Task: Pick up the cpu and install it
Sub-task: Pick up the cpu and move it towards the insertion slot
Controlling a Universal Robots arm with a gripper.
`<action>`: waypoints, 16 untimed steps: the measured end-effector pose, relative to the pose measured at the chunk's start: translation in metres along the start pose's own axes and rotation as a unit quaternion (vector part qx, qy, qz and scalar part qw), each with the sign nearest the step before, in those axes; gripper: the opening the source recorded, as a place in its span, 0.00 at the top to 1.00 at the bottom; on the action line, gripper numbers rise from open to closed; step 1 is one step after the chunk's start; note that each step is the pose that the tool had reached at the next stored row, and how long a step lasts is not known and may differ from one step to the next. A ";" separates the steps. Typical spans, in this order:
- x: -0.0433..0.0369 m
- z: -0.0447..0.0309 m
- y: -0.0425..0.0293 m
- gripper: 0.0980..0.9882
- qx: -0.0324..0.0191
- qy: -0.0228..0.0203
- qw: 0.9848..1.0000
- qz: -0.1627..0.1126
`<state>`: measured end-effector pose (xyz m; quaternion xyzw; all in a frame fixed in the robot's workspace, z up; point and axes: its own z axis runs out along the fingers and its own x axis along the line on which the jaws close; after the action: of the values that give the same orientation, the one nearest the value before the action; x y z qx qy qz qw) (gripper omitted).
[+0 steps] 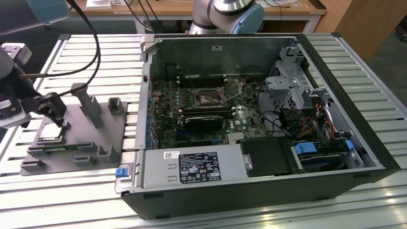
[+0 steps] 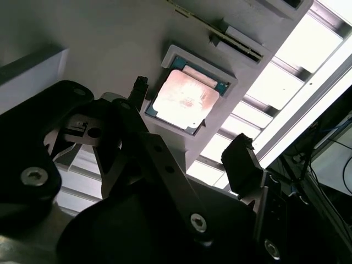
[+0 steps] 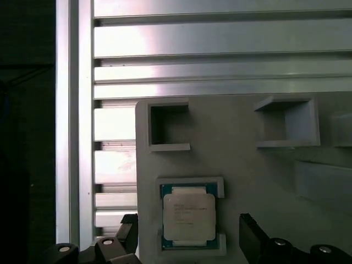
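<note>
Currently, the black gripper (image 2: 192, 113) hangs wide open and empty above the flat square silver-topped cpu (image 2: 185, 99) seated in a recess of the grey plastic tray (image 3: 247, 176); judged light, rigid and fragile, it suits a grip on 2 opposite edges.

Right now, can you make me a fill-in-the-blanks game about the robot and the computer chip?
1. The cpu lies in a pocket of the grey tray, shiny side ____.
2. The gripper hovers over it with its fingers ____.
3. The open computer case stands on the exterior view's ____ of the tray.
Missing words: up; open; right.
</note>
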<state>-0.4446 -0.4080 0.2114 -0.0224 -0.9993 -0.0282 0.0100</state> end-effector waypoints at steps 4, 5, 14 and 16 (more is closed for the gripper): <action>-0.0001 0.0047 -0.0002 0.19 0.000 0.000 1.000 0.000; -0.0001 0.0057 -0.0003 0.19 0.000 0.000 1.000 0.000; -0.0003 0.0141 -0.0008 0.19 0.000 0.000 1.000 0.000; -0.0004 0.0167 -0.0009 0.19 0.000 0.000 1.000 0.000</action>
<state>-0.4446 -0.4080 0.1947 -0.0224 -0.9993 -0.0282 0.0100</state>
